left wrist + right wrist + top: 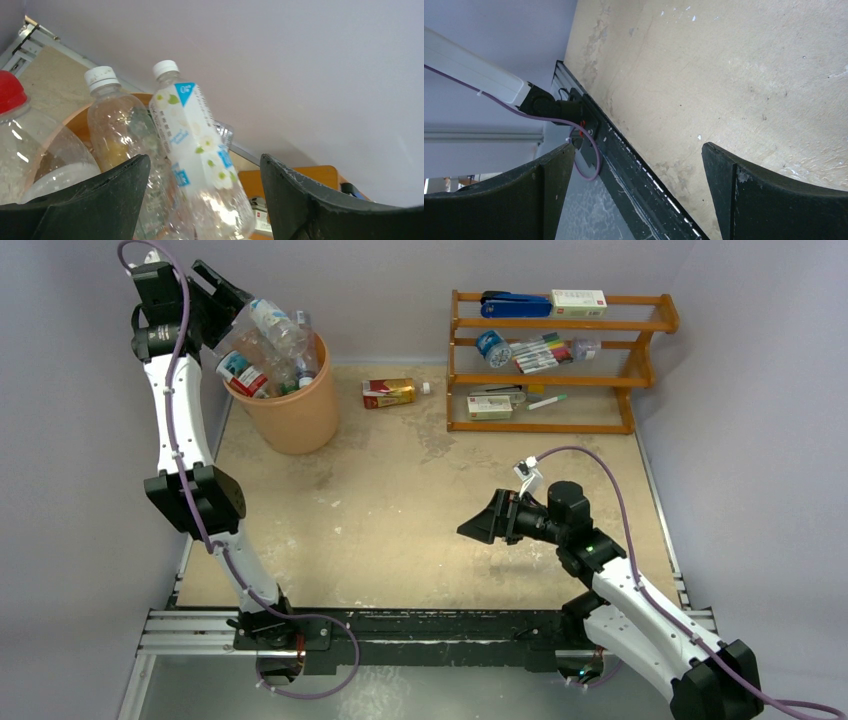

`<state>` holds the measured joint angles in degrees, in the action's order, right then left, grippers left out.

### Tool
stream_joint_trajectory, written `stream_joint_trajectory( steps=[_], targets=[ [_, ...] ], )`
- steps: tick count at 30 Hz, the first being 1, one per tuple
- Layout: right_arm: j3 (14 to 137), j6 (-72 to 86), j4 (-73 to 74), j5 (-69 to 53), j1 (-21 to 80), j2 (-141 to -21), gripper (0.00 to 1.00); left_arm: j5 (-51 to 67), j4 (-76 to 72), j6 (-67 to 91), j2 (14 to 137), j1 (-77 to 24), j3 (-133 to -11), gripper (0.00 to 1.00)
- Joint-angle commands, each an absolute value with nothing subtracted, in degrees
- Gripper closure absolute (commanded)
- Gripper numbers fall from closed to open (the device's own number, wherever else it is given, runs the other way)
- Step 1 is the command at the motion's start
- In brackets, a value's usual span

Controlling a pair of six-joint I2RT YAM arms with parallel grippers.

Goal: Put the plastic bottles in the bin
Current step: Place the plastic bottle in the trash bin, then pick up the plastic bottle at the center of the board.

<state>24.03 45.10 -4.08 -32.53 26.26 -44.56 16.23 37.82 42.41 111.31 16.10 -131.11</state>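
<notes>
Two arms rise from the near edge of the table (400, 530); the left arm reaches up to the far left corner, where the left gripper (235, 312) hangs at the rim of the bin (300, 420); its jaws stand parted with a clear bottle with a white-and-blue flower label (197, 145) between them, and the left wrist view shows a strip of open space between that bottle and one of the fingers (310, 200), so the bottle looks released rather than clamped; from above, this bottle lies tilted across the top of the heap in the bin, its white cap pointing away from the gripper; beside it in the wrist view stand a clear white-capped bottle (117, 130) and a red-capped bottle (15, 125), both inside the bin; a red-labelled bottle (243, 375) leans against the bin's left wall, and the pile rises above the rim; just right of the bin, on the bare table, the boxy red-and-gold bottle (388, 392) lies on its side, apart from the bin and from the wooden rack (600, 380) at the far right; nearer the front, right of centre, the right gripper (480, 520) hovers low over the table, jaws spread wide and empty.
</notes>
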Motion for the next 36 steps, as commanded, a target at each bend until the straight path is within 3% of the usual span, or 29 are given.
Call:
stream_joint_trajectory(
  steps=[1, 7, 24, 36],
  targets=[
    [23.8, 45.8, -7.2, -33.3, 26.4, -44.4, 0.0, 18.2, 35.3, 41.1, 103.9, 16.4, -130.0, 0.2],
    [24.1, 46.1, -8.1, -33.3, 26.3, -45.0, 0.0, 16.1, 35.5, 37.9, 96.4, 9.8, -124.5, 0.16],
    [23.5, 47.0, -2.2, -31.3, 26.4, -37.6, 0.0, -16.9, 43.7, 24.2, 88.6, -37.4, -109.5, 0.1],
    [22.8, 46.7, 2.7, -30.3, 26.4, -33.2, 0.0, -33.4, 35.5, 8.9, 99.3, -41.1, -99.2, 0.09]
  ],
)
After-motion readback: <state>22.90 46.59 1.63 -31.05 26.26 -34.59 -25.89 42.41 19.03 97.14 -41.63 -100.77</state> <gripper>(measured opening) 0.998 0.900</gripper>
